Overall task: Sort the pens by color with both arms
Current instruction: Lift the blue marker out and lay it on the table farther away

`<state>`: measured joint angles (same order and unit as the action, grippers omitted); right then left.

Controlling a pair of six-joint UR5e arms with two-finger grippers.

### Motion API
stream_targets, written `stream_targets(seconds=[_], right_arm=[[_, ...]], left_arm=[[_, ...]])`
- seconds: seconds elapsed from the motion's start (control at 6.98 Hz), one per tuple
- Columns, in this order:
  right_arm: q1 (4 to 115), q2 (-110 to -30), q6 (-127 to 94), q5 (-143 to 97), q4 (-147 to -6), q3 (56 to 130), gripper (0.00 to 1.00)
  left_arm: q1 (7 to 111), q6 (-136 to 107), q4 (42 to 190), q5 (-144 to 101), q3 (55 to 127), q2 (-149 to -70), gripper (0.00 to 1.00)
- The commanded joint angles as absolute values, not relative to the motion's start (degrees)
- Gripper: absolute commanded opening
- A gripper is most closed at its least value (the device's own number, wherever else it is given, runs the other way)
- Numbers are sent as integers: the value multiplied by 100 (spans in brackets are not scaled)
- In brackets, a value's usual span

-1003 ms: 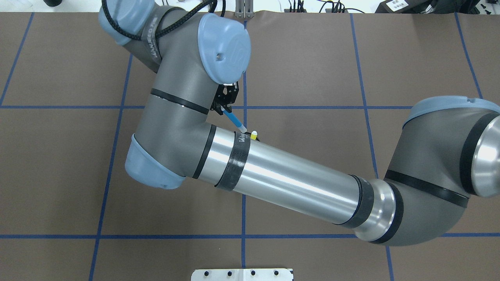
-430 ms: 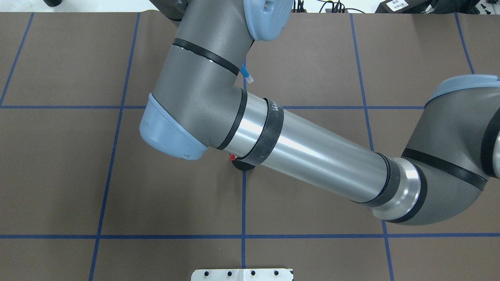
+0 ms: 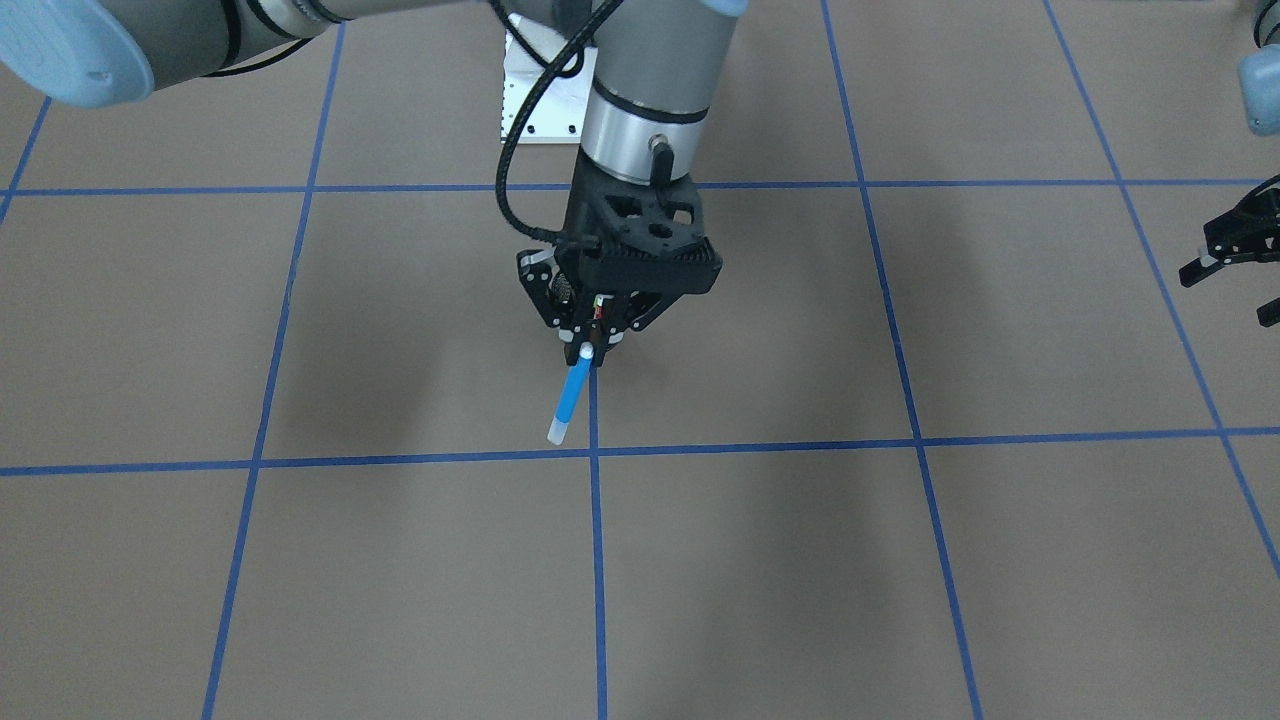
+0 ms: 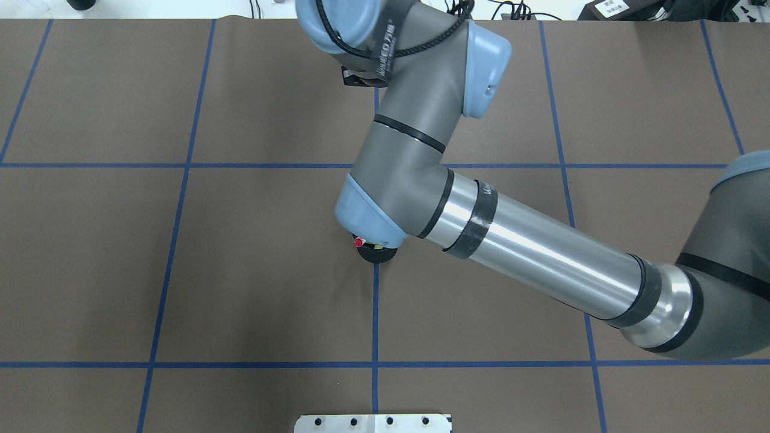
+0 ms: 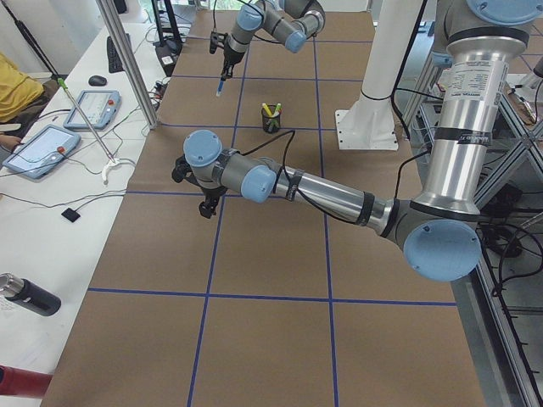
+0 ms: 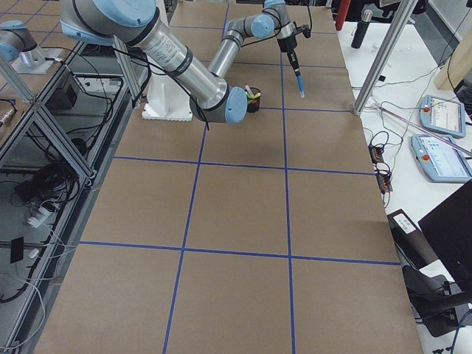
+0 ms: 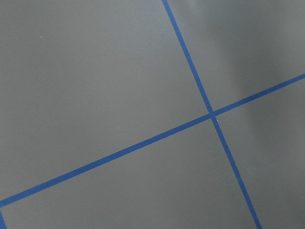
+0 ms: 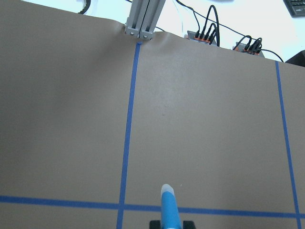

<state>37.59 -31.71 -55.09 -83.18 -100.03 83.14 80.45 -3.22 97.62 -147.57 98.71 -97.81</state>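
Brown table (image 3: 300, 560) with a blue tape grid.
Front view: right gripper (image 3: 588, 348) is clamped on the blue pen (image 3: 568, 400), which hangs tilted below its fingertips. Left gripper (image 3: 1228, 292) has its fingers apart and is empty (partly cropped).
Overhead: black mesh cup (image 4: 377, 255) sits under the right arm (image 4: 541, 252), well back from that gripper. The red pen tip (image 4: 358, 242) is showing.
Left-side view: yellow-green pens (image 5: 270, 109) stand in the cup.

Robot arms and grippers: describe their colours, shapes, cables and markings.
The right arm and left arm are grey-and-silver tubes with light-blue joint caps and black bands. A braided black cable runs to the right gripper; it and the left gripper are black, with openwork frames.
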Motion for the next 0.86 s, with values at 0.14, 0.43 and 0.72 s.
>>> stream_targets(seconds=[0.14, 0.43, 0.72], right_arm=[[3850, -4332, -5563, -7124, -7750, 7852, 0], [3823, -4655, -5590, -6918, -6581, 7419, 0], [3658, -4939, -5607, -6664, -6047, 7418, 2]], left_arm=[[8033, -325, 9765, -14766, 9870, -9782, 100], [8024, -325, 9765, -14766, 9861, -9782, 100], [8024, -325, 9808, -14757, 9870, -9782, 100]])
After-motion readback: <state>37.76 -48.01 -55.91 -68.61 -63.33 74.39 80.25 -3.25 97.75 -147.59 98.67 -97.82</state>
